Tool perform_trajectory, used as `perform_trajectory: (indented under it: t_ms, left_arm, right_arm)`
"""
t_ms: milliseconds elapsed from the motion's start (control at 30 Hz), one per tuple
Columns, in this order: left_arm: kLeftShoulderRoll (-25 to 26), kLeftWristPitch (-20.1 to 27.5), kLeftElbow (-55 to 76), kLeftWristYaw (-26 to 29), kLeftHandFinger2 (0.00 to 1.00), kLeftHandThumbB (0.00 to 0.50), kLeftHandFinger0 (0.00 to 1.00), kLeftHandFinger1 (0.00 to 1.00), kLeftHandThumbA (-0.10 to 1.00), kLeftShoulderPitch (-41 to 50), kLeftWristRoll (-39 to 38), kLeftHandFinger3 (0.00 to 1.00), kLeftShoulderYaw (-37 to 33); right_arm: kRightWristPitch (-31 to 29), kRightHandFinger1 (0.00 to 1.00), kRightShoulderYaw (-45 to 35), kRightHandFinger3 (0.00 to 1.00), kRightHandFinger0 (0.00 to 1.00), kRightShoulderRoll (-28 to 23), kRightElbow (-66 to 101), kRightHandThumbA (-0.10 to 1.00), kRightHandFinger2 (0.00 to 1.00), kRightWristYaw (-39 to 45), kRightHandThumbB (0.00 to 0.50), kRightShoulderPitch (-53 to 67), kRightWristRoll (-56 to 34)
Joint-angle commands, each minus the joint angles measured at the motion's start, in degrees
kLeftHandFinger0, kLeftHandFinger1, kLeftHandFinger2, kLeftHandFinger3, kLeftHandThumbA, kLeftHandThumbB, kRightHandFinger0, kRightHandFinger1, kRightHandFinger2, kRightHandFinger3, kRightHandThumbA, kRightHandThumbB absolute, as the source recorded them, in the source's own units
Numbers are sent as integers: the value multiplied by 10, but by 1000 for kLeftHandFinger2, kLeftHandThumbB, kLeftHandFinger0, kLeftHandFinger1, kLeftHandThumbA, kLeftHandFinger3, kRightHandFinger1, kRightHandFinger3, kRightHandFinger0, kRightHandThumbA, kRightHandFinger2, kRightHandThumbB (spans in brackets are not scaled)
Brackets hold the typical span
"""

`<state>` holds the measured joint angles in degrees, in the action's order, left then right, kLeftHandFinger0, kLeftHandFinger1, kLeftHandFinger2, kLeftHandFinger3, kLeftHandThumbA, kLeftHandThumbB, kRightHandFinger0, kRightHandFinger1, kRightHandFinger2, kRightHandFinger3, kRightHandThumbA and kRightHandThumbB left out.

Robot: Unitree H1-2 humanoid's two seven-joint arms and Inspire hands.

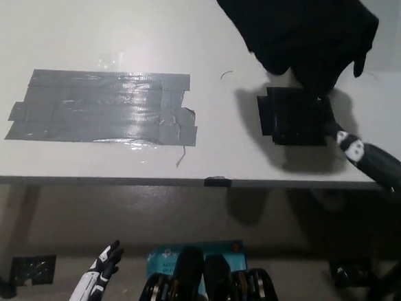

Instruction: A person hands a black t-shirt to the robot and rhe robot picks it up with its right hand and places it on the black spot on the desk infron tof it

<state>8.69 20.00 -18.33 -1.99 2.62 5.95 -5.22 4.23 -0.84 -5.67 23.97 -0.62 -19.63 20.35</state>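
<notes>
T-shirt hangs over the desk, just above the black spot. Right hand beside the spot, fingers spread, holding nothing. Left hand low, below the desk edge, fingers apart.

No readable text, label, brand, number or sign on desk. Teal package on floor below desk edge carries pale lettering, partly readable: 'Wi-Fi'. Grey tape patch on desk plain, unmarked. Black spot plain. Black t-shirt shows no print.
</notes>
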Motion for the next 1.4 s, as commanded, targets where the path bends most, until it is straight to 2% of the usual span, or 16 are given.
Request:
perform_trajectory:
  t_ms: [0, 67, 267, 633, 733, 767, 800, 833, 867, 900, 933, 967, 1033, 1133, 1200, 1367]
  left_arm:
    - [2, 32, 0, -8, 1000, 500, 1000, 1000, 1000, -4, -18, 1000, 7]
    - [3, 32, 3, -10, 1000, 500, 1000, 1000, 1000, -4, -20, 1000, 6]
    - [5, 29, 3, -19, 1000, 500, 1000, 1000, 1000, -8, -28, 1000, 4]
    - [11, 16, 13, -30, 1000, 500, 1000, 1000, 1000, -8, -20, 1000, -1]
    - [8, -2, 24, -35, 1000, 500, 1000, 1000, 1000, -4, -23, 1000, -3]
    - [8, -3, 25, -37, 1000, 500, 1000, 1000, 1000, -4, -23, 1000, -5]
    - [7, -6, 27, -36, 1000, 500, 1000, 1000, 1000, -4, -20, 1000, -5]
    - [8, -4, 27, -33, 1000, 500, 1000, 1000, 1000, -6, -13, 1000, -5]
    - [10, 2, 26, -30, 1000, 500, 1000, 1000, 1000, -7, -6, 1000, -6]
    - [11, 4, 24, -28, 1000, 500, 1000, 1000, 1000, -10, -1, 1000, -6]
    - [12, 3, 25, -26, 1000, 500, 1000, 1000, 1000, -11, 2, 1000, -6]
    - [12, 2, 26, -27, 1000, 500, 1000, 1000, 1000, -12, 2, 1000, -6]
    - [15, 4, 24, -28, 1000, 500, 1000, 1000, 1000, -16, 5, 1000, -7]
    - [16, 8, 18, -31, 1000, 500, 1000, 1000, 1000, -22, -1, 1000, -6]
    - [16, 4, 21, -32, 1000, 500, 1000, 1000, 1000, -25, -1, 1000, -6]
    - [16, 10, 15, -33, 1000, 500, 1000, 1000, 1000, -29, -1, 1000, -5]
  right_arm:
    - [35, 1000, -3, 1000, 1000, 1, -57, 971, 1000, -10, 431, -63, 19]
    - [38, 1000, -3, 1000, 1000, -3, -99, 999, 1000, -7, 442, -91, 12]
    - [39, 1000, -2, 1000, 1000, -2, -192, 889, 1000, -19, 434, -137, 12]
    - [7, 1000, -1, 1000, 1000, -6, -390, 834, 1000, -49, 468, -258, 0]
    - [-60, 1000, -19, 1000, 1000, 9, -459, 574, 1000, -92, 465, -295, -25]
    - [-86, 780, -26, 1000, 798, 15, -493, 428, 947, -128, 436, -311, -20]
    - [-105, 445, -23, 755, 430, 15, -517, 283, 626, -165, 395, -321, 0]
    - [-120, 111, -21, 410, 51, 16, -535, 57, 315, -197, 313, -328, 17]
    - [-131, 22, -21, 280, 10, 19, -545, -69, 239, -226, 258, -332, 29]
    - [-139, 1, -23, 289, 0, 23, -547, -99, 275, -241, 195, -333, 32]
    - [-139, 0, -24, 321, 0, 25, -544, -100, 305, -244, 180, -332, 30]
    - [-142, 17, -25, 412, 0, 27, -537, -100, 418, -248, 141, -328, 30]
    - [-156, 161, -26, 599, 0, 30, -530, -100, 674, -250, 128, -322, 23]
    - [-149, 248, -26, 693, 0, 33, -507, -100, 728, -249, 121, -313, 20]
    - [-142, 383, -27, 809, 15, 33, -482, -100, 815, -242, 116, -306, 14]
    - [-140, 438, -28, 821, 24, 25, -467, -100, 839, -235, 133, -305, 5]
